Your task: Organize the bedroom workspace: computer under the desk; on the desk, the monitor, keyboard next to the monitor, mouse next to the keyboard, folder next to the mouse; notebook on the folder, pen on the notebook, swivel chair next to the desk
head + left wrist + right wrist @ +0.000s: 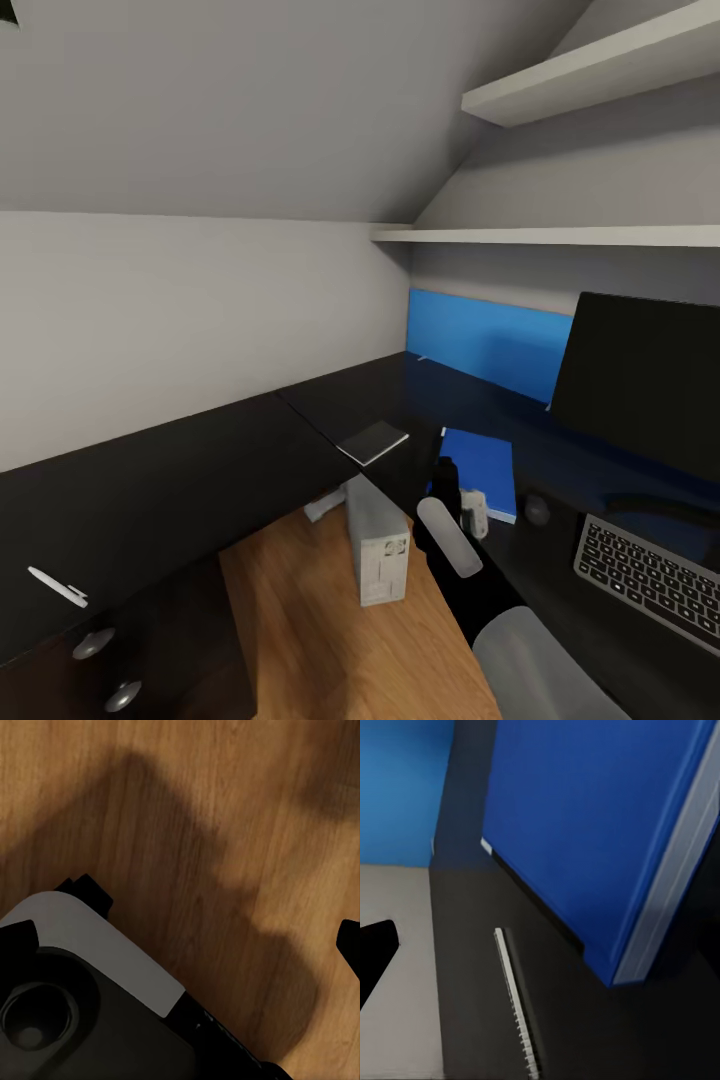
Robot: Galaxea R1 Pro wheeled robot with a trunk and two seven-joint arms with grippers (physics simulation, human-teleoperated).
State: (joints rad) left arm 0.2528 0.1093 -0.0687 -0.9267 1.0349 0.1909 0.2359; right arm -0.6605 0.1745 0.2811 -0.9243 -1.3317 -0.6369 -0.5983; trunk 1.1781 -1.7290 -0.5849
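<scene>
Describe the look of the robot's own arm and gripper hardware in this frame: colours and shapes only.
In the head view, the right arm is glossy black with a rounded light grey cover plate; its black wrist carries a small white block. A pale grey rounded shell sits at the frame's bottom. The left wrist view shows a black housing under a light grey curved panel, with black finger tips at the edges.

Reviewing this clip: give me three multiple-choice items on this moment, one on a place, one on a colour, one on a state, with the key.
1. Where is the pen?
A. on the notebook
B. alone on the desk's near wing
C. on the floor

2. What colour is the folder?
A. red
B. green
C. blue

3. How does the computer stand?
A. upright on the floor
B. on its side
C. on the desk

Key: 1 B, it lies apart from the notebook. 2 C, blue cover with white edge. 3 A, it stands upright on the wood floor.
</scene>
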